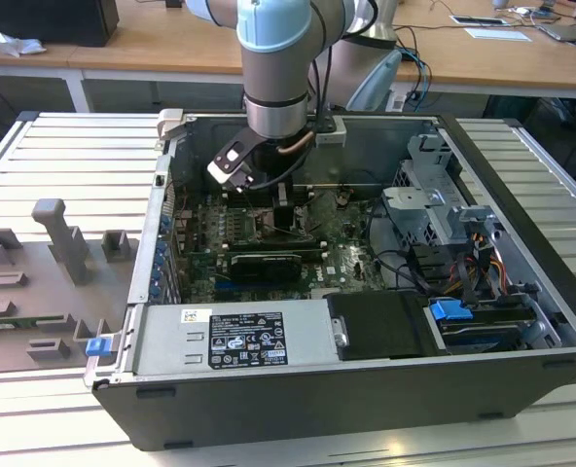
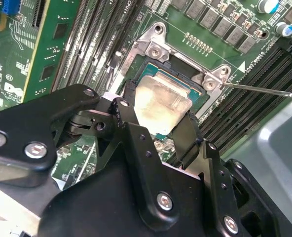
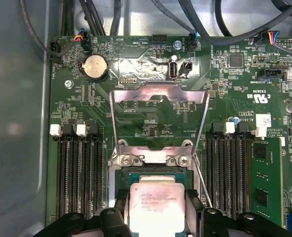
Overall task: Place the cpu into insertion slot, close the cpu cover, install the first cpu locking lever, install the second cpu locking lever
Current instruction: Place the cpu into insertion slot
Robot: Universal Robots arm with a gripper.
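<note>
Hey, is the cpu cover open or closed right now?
Open. In the first wrist view the cpu cover stands swung back on its hinge, clear of the insertion slot, and the cpu lies uncovered.

Open computer case rests on a ribbed metal table

Wooden desks behind, ribbed metal worktable, even light
</note>
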